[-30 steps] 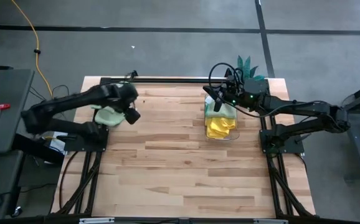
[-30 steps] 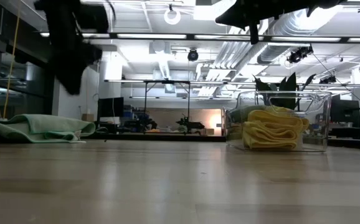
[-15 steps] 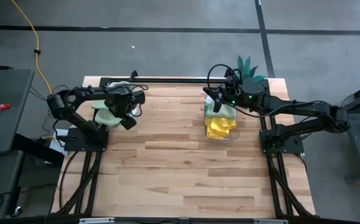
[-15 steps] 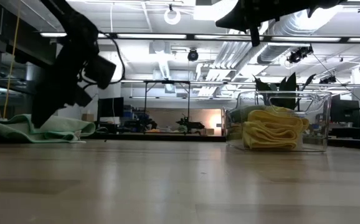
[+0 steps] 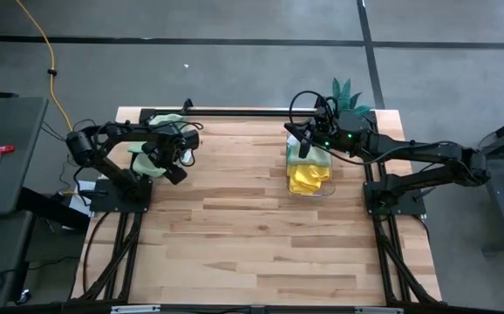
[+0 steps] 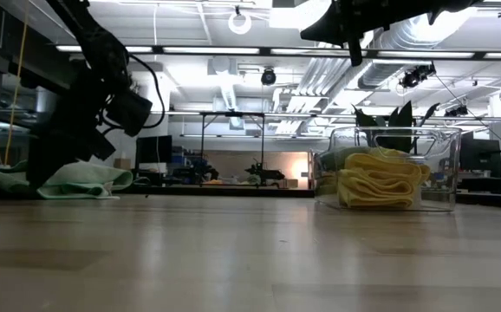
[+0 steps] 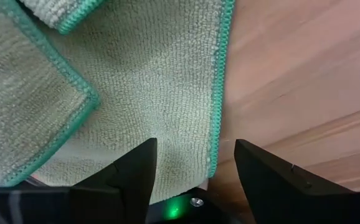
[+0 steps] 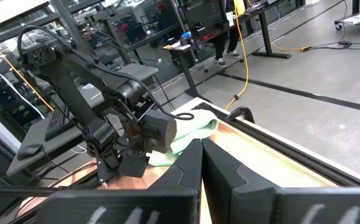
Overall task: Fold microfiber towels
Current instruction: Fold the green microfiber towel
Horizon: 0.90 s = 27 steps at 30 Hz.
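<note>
The left gripper is down over the pale sage green microfiber towel at about ten o'clock on the light wooden slatted table, close to its left edge. Its two dark fingers stand spread apart with nothing between them; in the left wrist view they straddle the towel's stitched green hem, where the cloth meets bare wood. That view also shows a second flap of the same green cloth lying folded over the flat layer. In the low view the left arm slants down onto the rumpled green towel, which lies in a loose heap on the tabletop.

The right gripper hangs at about one o'clock, above the clear plastic bin, with its fingers pressed together and empty. The bin stands near the table's right side and holds bright yellow microfiber towels, folded and stacked; in the low view the yellow stack shows through the bin's transparent wall. A greenish cloth lies at the bin's far end, though what it is cannot be made out. Just beyond the bin, at the table's far right corner, stands a small green potted plant.
</note>
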Available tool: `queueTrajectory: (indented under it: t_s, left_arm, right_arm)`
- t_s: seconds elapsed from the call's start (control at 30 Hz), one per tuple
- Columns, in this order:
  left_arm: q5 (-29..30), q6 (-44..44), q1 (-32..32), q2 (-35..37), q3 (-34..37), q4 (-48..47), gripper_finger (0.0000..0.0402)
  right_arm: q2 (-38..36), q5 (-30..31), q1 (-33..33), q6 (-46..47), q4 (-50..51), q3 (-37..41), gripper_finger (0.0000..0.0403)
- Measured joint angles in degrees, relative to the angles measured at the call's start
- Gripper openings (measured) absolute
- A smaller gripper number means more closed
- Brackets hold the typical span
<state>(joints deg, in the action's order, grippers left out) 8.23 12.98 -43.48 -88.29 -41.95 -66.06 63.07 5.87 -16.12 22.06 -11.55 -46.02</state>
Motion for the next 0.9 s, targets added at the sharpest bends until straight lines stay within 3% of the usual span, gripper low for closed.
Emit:
queueTrajectory:
  t_s: [0.53, 0.73, 0.9]
  left_arm:
    - [2.7, -2.1, 0.1, -12.4, -0.1, -1.0, 0.0119]
    - [2.0, -5.3, 0.1, -10.3, -2.3, 0.8, 0.0019]
    - [-1.1, -8.2, 0.1, -5.1, -8.6, -0.3, 0.0007]
  right_arm:
    - [0.0, 0.0, 0.0, 1.0, 0.1, 0.0, 0.0000]
    - [0.0, 0.0, 0.0, 1.0, 0.1, 0.0, 0.0000]
    - [0.0, 0.0, 0.0, 1.0, 0.2, 0.0, 0.0000]
